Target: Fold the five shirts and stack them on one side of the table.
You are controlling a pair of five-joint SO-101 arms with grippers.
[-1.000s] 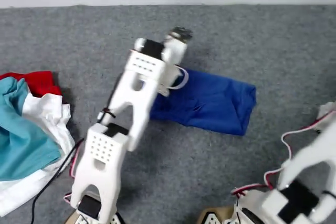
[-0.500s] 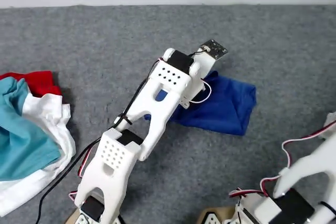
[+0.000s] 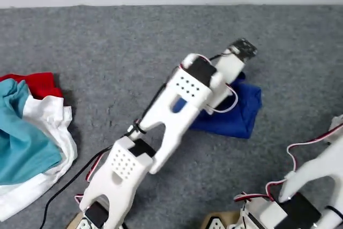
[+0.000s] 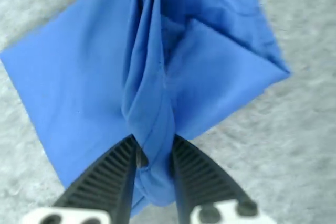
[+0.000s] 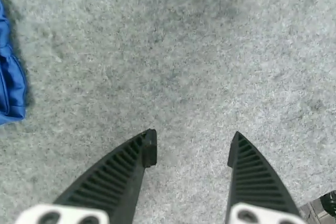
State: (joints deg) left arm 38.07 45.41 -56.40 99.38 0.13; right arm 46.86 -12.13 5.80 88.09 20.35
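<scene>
The left gripper (image 4: 155, 144), with black ribbed fingers, is clamped on a gathered ridge of the blue cotton shirt (image 4: 215, 77); the fabric is pinched between both fingertips and bulges out on the near side of them. From this pinch point, the ridge runs straight away from the gripper along the middle of the garment. Flat panels spread to either side of it, one ending in a folded corner. The shirt is a rumpled, partly folded bundle and rests on the grey carpet-textured table surface (image 3: 107, 41), directly beneath the left gripper. The right gripper (image 5: 191, 148) has its fingers spread apart and holds nothing; it hangs over bare surface, with one edge of the blue shirt near it to one side. A loose pile of red (image 3: 37, 81), teal (image 3: 21, 143) and white (image 3: 51, 116) shirts lies well apart from both grippers.
</scene>
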